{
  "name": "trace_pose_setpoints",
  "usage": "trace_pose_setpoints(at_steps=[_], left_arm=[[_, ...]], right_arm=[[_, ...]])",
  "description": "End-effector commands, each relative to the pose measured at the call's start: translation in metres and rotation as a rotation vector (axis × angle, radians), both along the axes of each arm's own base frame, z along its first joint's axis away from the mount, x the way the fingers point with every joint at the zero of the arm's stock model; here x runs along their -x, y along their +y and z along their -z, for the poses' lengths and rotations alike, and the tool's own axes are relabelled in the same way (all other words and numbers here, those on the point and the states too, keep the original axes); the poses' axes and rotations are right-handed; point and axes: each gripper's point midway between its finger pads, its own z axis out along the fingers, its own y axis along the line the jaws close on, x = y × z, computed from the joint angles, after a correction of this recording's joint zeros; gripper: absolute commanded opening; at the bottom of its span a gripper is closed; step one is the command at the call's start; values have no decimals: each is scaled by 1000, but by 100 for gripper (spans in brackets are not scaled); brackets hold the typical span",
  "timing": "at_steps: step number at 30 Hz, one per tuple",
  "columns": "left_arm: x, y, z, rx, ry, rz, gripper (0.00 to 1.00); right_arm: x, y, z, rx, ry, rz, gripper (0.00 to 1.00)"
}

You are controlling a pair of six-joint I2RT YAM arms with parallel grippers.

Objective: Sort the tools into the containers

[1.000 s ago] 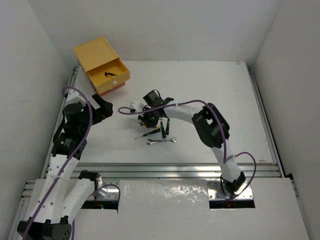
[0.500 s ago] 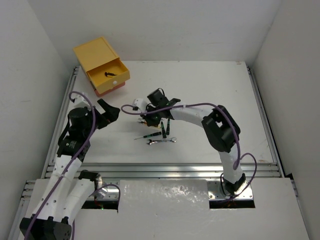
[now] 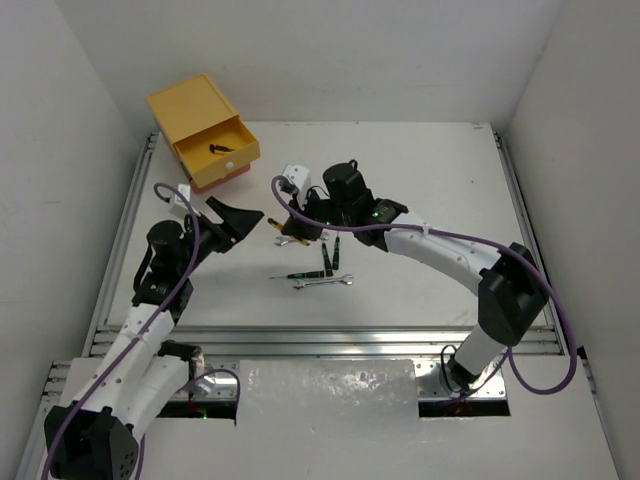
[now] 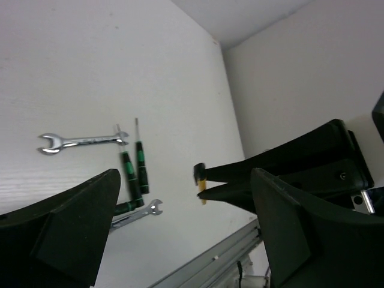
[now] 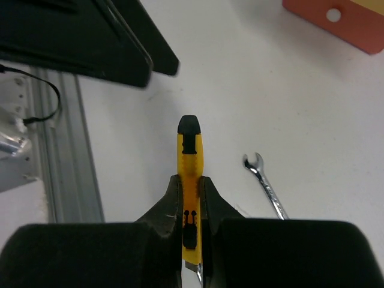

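Yellow utility knife (image 5: 189, 171) sits pinched in the right gripper (image 5: 190, 195); left gripper (image 4: 185, 180) stands spread wide.

White table (image 3: 420, 170) (metal rails (image 3: 330, 335) along its edges) enclosed by plain white walls (image 3: 350, 60)

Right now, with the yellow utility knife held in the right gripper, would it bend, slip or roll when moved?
Probably stiff: the yellow utility knife juts straight from the shut right gripper without sagging. Its smooth plastic sides might slip a little in that narrow pinch. Its flat body looks unlikely to roll once laid down.
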Motion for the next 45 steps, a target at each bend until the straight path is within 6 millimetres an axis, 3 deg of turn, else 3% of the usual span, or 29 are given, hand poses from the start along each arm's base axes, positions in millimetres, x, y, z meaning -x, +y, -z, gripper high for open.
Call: trace_pose_setpoints(at_steps=[1, 5, 7, 9, 10, 12, 15, 17, 19, 21, 22, 23, 24, 25, 26, 28, 29, 31, 32, 33, 37, 41, 43, 45], left_arm=[[-1, -26, -46, 63, -135, 93, 85], [-1, -42, -41, 59, -118, 123, 83], [0, -50, -39, 60, -114, 143, 76], [-1, -51, -39, 61, -113, 146, 65], [-2, -51, -36, 58, -102, 146, 54], [-4, -51, -35, 51, -96, 145, 47], [-7, -53, -33, 43, -87, 150, 27], [-10, -54, -35, 40, -89, 150, 9], [-14, -54, -39, 37, -89, 146, 0], [-19, -52, -49, 41, -101, 126, 0], [-22, -49, -47, 36, -77, 104, 0], [-30, -41, -47, 16, -66, 42, 0], [-39, -37, -64, 6, -76, 8, 0], [-44, -28, -56, -24, -16, -38, 0], [-57, -13, -80, -33, -42, -138, 0], [-72, 18, -66, -70, 72, -270, 0], [-82, 41, -80, -44, 70, -394, 0], [-99, 72, -83, 4, 85, -531, 0], [-107, 82, -97, 29, 61, -572, 0], [-120, 95, -92, 33, 80, -624, 0], [-159, 132, -107, 49, 78, -798, 0], [-192, 144, -111, 50, 60, -843, 6], [-207, 146, -98, 35, 76, -847, 9], [-219, 153, -84, 21, 110, -874, 20]], right_arm=[[14, 18, -38, -145, 27, -23, 0], [24, 30, -52, -162, 20, -54, 0], [24, 34, -58, -165, 11, -59, 0], [24, 36, -60, -169, 7, -59, 0], [25, 35, -62, -175, 3, -58, 0], [24, 35, -64, -179, -1, -48, 0], [24, 34, -69, -198, -11, -44, 0], [27, 33, -73, -209, -11, -47, 0], [28, 33, -77, -226, -16, -47, 0], [30, 30, -82, -245, -23, -42, 6], [26, 27, -80, -239, -24, -11, 27], [23, 24, -79, -236, -26, 20, 38], [20, 19, -86, -248, -38, 49, 45], [20, 15, -85, -244, -38, 65, 52], [17, 9, -81, -217, -32, 102, 72], [10, 0, -82, -188, -24, 163, 92], [4, -8, -78, -142, -11, 226, 99], [0, -17, -80, -118, -15, 276, 99], [0, -23, -77, -98, -13, 294, 99], [0, -28, -82, -98, -25, 310, 99], [8, -44, -72, -60, -28, 326, 99], [21, -55, -68, -72, -29, 318, 99], [26, -58, -64, -70, -23, 313, 99], [28, -60, -63, -65, -20, 308, 99]])
